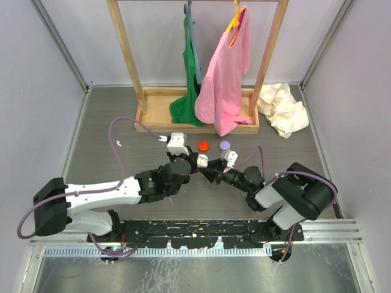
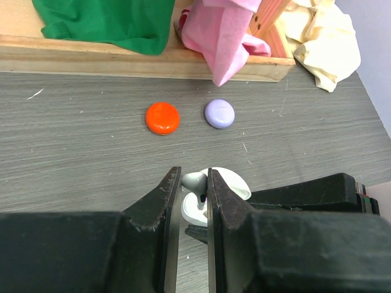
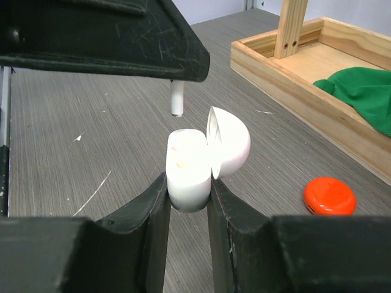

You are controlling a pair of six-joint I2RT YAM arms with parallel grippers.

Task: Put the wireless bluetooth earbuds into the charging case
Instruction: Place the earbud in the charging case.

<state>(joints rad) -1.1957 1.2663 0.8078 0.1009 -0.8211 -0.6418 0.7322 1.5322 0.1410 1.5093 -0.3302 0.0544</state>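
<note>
Apparently, left end effector (image 2: 192,173) pinching white earbud (image 2: 195,181), right end effector (image 3: 188,183) gripping open case (image 3: 183,157)

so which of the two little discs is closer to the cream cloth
The purple disc; the orange disc lies on its other side, farther from the cream cloth.

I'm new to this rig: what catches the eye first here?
Mid-table, the right pincer grips an open white case, and the left pincer holds an earbud just above it. Behind hangs a pink shirt on a wooden rack.
</note>
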